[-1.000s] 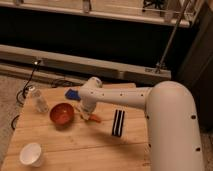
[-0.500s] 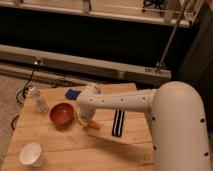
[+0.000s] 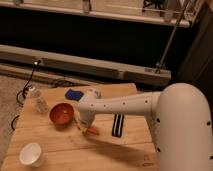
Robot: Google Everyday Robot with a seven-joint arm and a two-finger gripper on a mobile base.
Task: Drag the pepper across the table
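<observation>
The pepper (image 3: 91, 131) is a small orange-red piece at my gripper's tip, at the pale wooden table (image 3: 65, 150), just right of the red bowl (image 3: 61, 114). My gripper (image 3: 84, 122) is at the end of the white arm and points down onto the table. It is right over the pepper's left end, and part of the pepper is hidden under it. My gripper touches the pepper, but I cannot tell whether it grips it.
A white cup (image 3: 31, 154) stands at the front left. A clear bottle (image 3: 39, 101) stands at the left edge. A blue object (image 3: 74, 94) lies at the back. A black-and-white striped object (image 3: 118, 125) lies right of the pepper.
My gripper has moved toward the table's front edge, and the pepper has shifted with it, away from the back and slightly past the bowl.
</observation>
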